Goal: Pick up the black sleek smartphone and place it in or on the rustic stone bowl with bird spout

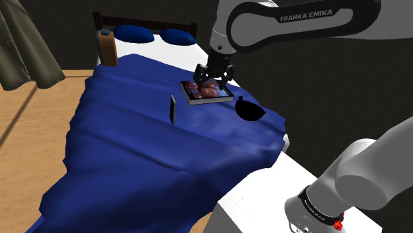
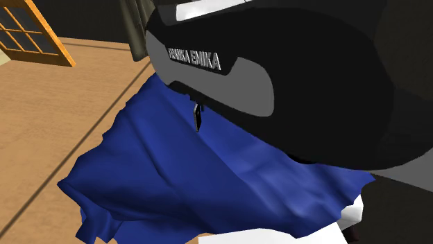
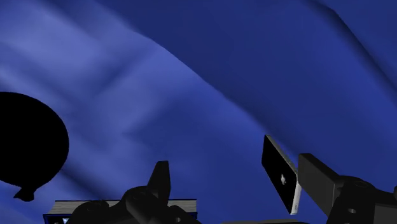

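Note:
The smartphone [image 1: 173, 110] is a thin black slab with a white edge, standing on its edge on the blue blanket [image 1: 152, 152]. The bowl [image 1: 249, 109] is drawn plain black, round with a small spout, and rests on the blanket to the shoulder view's right of the phone. My gripper [image 1: 212, 78] hangs open above a thick book [image 1: 206, 92], between the phone and the bowl, touching neither. In the wrist view the phone [image 3: 280, 173] appears beyond the right finger [image 3: 321, 181], and the bowl [image 3: 28, 143] lies far off the other side. My gripper [image 3: 242, 188] holds nothing.
The bed has a white mattress edge [image 1: 265, 192], a dark headboard [image 1: 145, 20] and blue pillows [image 1: 159, 34]. A wooden floor [image 1: 33, 112] lies beside it. In the second exterior view my arm [image 2: 291, 76] hides most of the bed; the phone [image 2: 198, 115] peeks below it.

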Controlling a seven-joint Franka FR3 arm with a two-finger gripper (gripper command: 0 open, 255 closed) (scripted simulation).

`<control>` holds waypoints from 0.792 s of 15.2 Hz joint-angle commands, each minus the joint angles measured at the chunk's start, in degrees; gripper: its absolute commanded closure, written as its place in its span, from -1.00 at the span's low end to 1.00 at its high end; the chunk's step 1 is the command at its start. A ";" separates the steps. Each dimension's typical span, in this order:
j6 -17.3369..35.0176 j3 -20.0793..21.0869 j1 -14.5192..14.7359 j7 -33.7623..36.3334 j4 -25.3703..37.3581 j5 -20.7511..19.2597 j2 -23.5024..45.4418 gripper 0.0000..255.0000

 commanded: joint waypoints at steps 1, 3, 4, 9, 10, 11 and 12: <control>1.36 1.33 0.25 3.06 2.98 -1.69 4.48 -1.00; 2.24 2.32 0.67 5.96 6.21 -3.65 8.88 -1.00; 2.56 2.72 0.96 7.40 7.97 -4.71 11.12 -1.00; 2.80 3.52 3.43 14.10 18.19 -10.22 22.69 -1.00; 2.58 3.47 4.10 15.27 20.55 -11.27 25.08 -1.00; 2.52 3.40 4.31 15.53 21.14 -11.50 25.64 -1.00; 3.16 3.31 4.33 15.62 20.78 -11.65 25.95 -1.00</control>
